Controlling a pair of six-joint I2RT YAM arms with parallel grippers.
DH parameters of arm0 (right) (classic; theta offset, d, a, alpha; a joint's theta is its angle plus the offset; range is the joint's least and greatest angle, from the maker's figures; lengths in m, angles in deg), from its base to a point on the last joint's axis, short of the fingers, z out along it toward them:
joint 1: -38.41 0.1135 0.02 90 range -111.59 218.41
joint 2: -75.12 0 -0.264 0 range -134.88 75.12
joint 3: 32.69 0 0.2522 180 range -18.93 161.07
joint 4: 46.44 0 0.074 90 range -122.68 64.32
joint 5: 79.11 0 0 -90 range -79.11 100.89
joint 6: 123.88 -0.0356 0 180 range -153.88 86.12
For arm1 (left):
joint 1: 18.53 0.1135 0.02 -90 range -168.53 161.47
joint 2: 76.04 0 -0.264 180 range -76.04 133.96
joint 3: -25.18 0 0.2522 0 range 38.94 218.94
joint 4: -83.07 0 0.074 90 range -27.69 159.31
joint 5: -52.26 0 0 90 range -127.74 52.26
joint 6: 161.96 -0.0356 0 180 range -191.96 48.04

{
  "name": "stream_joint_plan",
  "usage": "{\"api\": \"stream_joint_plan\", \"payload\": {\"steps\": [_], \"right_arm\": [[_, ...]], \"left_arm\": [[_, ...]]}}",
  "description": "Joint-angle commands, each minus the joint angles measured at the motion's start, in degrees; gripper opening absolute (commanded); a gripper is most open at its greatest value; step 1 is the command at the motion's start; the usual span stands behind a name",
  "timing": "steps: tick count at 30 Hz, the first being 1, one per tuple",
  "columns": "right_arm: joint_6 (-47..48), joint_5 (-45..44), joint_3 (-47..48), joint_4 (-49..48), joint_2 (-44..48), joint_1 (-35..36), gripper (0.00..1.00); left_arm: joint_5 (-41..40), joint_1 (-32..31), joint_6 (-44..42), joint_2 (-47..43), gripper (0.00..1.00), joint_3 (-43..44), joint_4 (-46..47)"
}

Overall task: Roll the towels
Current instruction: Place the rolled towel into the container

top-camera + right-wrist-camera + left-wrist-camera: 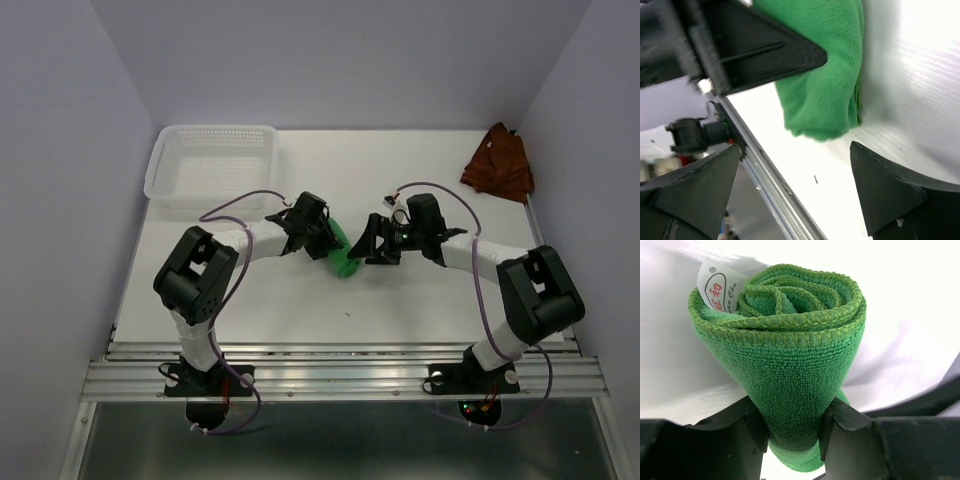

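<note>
Left wrist: tight terry spiral of green towel (790, 340), pinched in left gripper (792, 426). Beside it, right gripper (796, 177) wide apart, empty.

Right gripper (795, 146) spread wide — green towel (825, 85) ahead, apart

The white table (300, 300) carries a white perforated basket (212, 165) at upper left, a crumpled rust towel (498, 162) at upper right, and a rolled green towel (345, 262) at centre.
</note>
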Motion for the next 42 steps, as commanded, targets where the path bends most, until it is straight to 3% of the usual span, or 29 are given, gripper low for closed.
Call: {"api": "stream_joint_plan", "payload": {"steps": [1,7,14,18,25,29,35,40,42], "right_arm": [[9.8,-3.2,5.1,11.2,8.8,-0.3,1.00],[10.9,-16.6,7.9,19.0,19.0,-0.3,1.00],[8.7,-28.7,7.1,20.0,28.7,-0.3,1.00],[8.9,-29.7,7.4,20.1,28.9,-0.3,1.00],[10.5,-29.0,10.3,21.2,25.1,-0.3,1.00],[12.2,-28.9,12.4,22.0,22.9,-0.3,1.00],[13.9,-29.2,15.2,24.0,19.4,-0.3,1.00],[15.3,-31.5,16.4,25.8,17.5,-0.3,1.00],[15.6,-31.9,16.4,25.9,17.1,-0.3,1.00]], "left_arm": [[-1.7,1.6,0.7,-5.9,0.00,-1.7,3.5],[-1.5,5.0,0.7,-13.0,0.00,-0.9,4.0],[-3.0,10.4,-2.9,-21.0,0.00,3.5,3.5],[5.5,15.6,-12.4,-20.9,0.00,9.2,4.3],[29.2,29.2,-36.4,-12.7,0.00,24.7,0.4],[42.6,34.8,-49.8,-7.2,0.00,35.9,-8.8],[53.3,43.6,-63.2,3.9,0.00,49.0,-21.5],[56.9,47.8,-75.4,15.9,0.00,62.9,-36.3],[54.7,47.8,-78.3,19.4,0.00,67.4,-41.5]]}}
